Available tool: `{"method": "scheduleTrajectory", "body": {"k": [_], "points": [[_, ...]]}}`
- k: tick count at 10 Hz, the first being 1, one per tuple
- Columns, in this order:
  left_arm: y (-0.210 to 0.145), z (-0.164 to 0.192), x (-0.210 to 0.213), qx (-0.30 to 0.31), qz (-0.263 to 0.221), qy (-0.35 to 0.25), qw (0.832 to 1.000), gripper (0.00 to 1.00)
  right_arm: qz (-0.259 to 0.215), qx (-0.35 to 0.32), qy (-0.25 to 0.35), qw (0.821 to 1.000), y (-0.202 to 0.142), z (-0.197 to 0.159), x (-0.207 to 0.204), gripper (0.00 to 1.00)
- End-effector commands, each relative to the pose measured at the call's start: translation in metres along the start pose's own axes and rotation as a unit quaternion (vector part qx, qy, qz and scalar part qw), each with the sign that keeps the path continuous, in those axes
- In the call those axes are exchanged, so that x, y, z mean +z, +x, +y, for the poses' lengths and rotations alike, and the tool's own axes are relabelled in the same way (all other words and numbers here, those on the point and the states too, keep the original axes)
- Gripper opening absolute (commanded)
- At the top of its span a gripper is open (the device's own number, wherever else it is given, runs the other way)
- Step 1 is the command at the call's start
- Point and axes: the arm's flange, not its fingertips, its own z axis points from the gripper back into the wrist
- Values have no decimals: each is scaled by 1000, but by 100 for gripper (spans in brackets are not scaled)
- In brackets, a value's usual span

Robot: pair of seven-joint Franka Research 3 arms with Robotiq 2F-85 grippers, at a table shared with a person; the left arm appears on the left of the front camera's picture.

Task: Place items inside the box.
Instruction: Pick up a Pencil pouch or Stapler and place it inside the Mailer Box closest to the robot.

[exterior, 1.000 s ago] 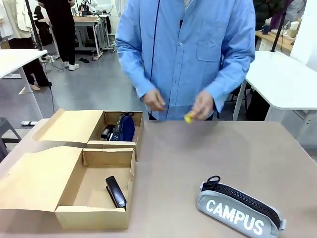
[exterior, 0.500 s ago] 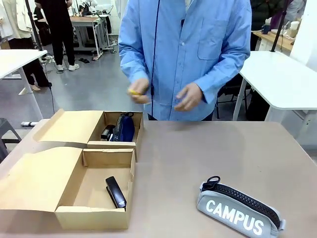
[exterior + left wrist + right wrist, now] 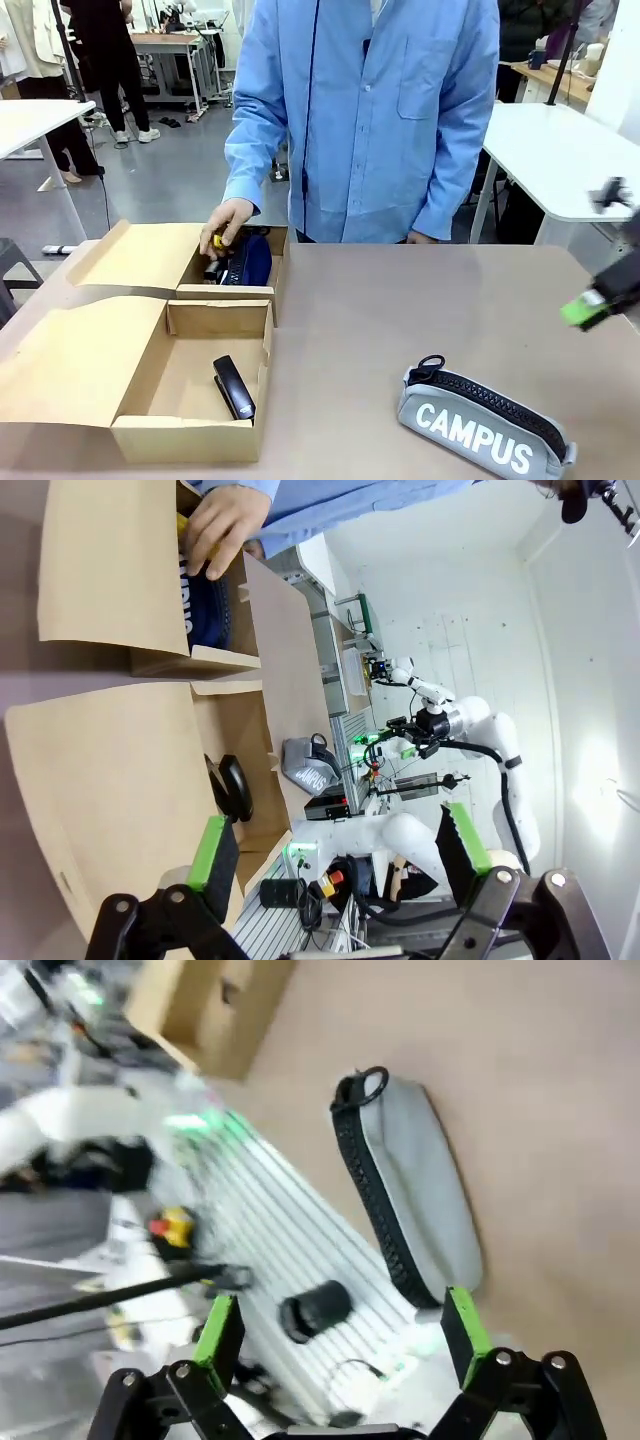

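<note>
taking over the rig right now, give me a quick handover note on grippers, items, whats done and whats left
Left gripper: open, empty, in the air on the boxes' side of the table.
Right gripper: open, empty, in the air near the table's right edge, facing the grey zip pouch printed CAMPUS, which lies on the bare table.
Person's hand: holds the slim yellow utility knife at the mouth of the far open cardboard box, which already holds a navy zip pouch.
Near open cardboard box: a black stapler inside.
Left: knife not yet let go; grey pouch to box.
</note>
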Motion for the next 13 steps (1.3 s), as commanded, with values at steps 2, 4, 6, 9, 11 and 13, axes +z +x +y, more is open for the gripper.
{"method": "scheduleTrajectory", "body": {"k": [2,4,6,9,11,13], "points": [[-1,-2,1,-10,-5,-9,1000,100,5,76,-121,990,-22,46,-119,100],[-1,-2,1,-10,-5,-9,1000,100,51,90,-151,983,-7,49,-160,100],[-1,-2,1,-10,-5,-9,1000,100,79,87,-172,978,-1,45,-183,100],[-1,-2,1,-10,-5,-9,1000,100,122,81,-193,970,1,25,-204,100],[-1,-2,1,-10,-5,-9,1000,100,143,71,-196,967,-1,12,-209,100],[-1,-2,1,-10,-5,-9,1000,100,167,62,-192,965,-5,5,-209,100]]}}
